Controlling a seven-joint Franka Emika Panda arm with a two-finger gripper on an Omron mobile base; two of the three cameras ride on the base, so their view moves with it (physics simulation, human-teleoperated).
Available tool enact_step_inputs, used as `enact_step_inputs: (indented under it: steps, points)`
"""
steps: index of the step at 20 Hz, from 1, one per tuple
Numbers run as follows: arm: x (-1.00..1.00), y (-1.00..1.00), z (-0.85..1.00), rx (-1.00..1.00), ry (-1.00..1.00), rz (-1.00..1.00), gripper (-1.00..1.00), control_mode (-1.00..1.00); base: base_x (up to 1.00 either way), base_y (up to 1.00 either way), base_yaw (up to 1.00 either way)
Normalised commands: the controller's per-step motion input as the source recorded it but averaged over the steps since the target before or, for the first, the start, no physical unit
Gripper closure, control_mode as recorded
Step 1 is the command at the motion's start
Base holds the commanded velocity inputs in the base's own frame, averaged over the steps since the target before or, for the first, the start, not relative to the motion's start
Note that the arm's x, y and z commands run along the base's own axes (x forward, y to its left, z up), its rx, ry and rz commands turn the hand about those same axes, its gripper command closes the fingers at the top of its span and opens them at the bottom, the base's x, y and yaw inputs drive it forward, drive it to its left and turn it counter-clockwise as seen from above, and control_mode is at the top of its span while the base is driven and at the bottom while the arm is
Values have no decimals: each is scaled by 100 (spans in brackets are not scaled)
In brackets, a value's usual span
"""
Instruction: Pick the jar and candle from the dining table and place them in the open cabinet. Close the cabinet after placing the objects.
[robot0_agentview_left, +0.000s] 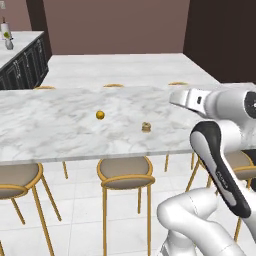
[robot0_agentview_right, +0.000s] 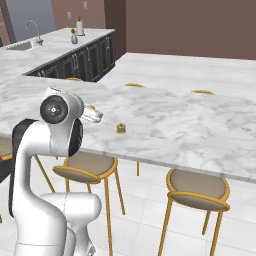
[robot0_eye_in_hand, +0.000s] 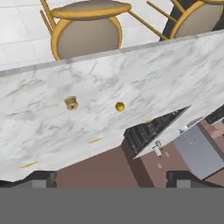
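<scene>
Left base view: jar at nine o'clock of the candle on the dining table; the spread gripper should descend centred over one before pinching.

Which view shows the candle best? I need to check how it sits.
The left base view: the candle stands unobstructed on the dining table, near its front edge. The right base view shows it beside the arm; the hand view shows it upside down.
</scene>
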Motion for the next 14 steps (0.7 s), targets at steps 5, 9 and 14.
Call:
enact_step_inputs:
  steps: [5,9,14]
  points:
    - [0,43,0,-51,2,0,-100,-100,0,0,0]
    - [9,22,-6,-40,9,1,-100,-100,0,0,0]
    - [32,0,-34,-13,13,1,-100,-100,0,0,0]
